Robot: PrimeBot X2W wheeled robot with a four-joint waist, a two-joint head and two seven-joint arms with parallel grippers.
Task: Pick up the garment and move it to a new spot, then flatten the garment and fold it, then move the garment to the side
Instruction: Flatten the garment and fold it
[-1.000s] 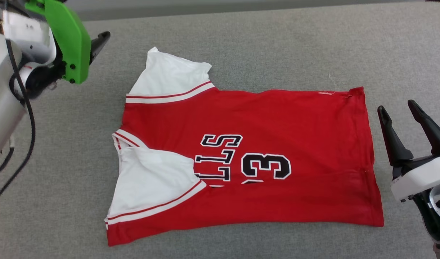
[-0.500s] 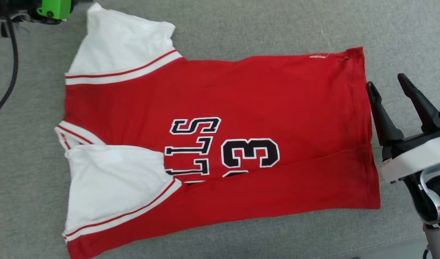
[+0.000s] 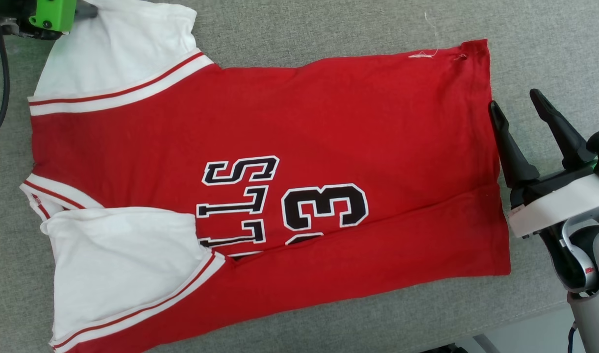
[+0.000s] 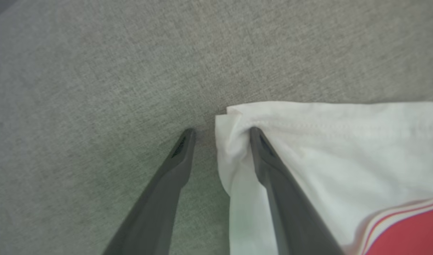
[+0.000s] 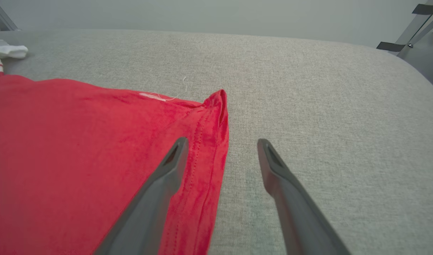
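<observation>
The garment (image 3: 329, 122) lies flat on the grey table, a red jersey with white sleeves and black letters, collar to the left and hem to the right. My left gripper (image 4: 220, 131) is open at the corner of the far white sleeve (image 4: 326, 148). One finger (image 4: 269, 166) presses the bunched sleeve edge and the other rests on bare table. Its green wrist housing (image 3: 49, 14) shows at the head view's top left. My right gripper (image 3: 514, 100) is open astride the hem (image 5: 216, 141), one finger over red cloth and one over the table.
The grey fabric-covered table (image 3: 549, 39) ends at a front edge (image 3: 481, 336) in the lower right. A black cable (image 3: 4, 73) hangs at the left. A loose white thread (image 3: 429, 24) lies by the hem's far corner. A metal frame (image 5: 415, 21) stands beyond the table.
The head camera has dropped closer, shifting the whole picture. My left gripper has come down to the far sleeve's corner and narrowed a little. My right gripper has closed in on the hem.
</observation>
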